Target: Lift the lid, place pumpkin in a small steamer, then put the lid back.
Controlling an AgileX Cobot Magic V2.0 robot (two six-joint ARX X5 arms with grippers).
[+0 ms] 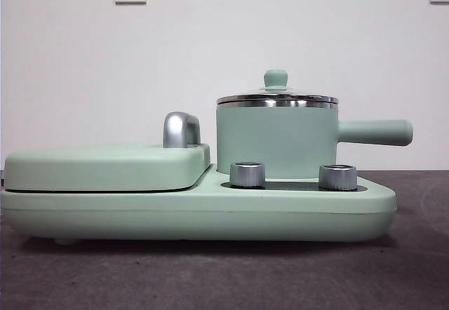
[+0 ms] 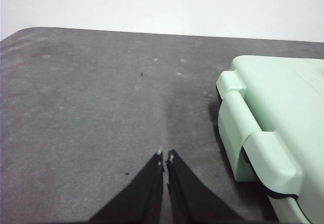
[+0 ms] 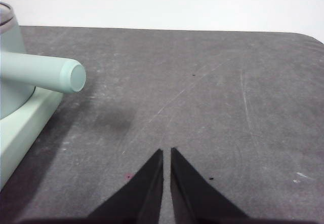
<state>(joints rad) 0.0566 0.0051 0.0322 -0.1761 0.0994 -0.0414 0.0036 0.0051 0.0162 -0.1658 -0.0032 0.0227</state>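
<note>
The small steamer [image 1: 276, 140], a mint-green pot with a steel rim, stands on the right half of a wide appliance base. Its long handle [image 1: 375, 132] points right. The lid [image 1: 276, 97] rests on the pot with its mint-green knob on top. In the right wrist view the pot's handle [image 3: 43, 72] ends beside bare table, and my right gripper [image 3: 167, 151] hovers shut over the grey tabletop, well away from it. My left gripper [image 2: 165, 154] is shut above the table, beside the base's hinged end [image 2: 258, 133]. The pumpkin is out of view.
The mint-green appliance base [image 1: 196, 208] carries a flat rectangular cover [image 1: 105, 166] with a chrome handle [image 1: 180, 129] on its left half, and two silver knobs [image 1: 247, 174] in front of the pot. Grey tabletop [image 3: 202, 92] spreads on both sides.
</note>
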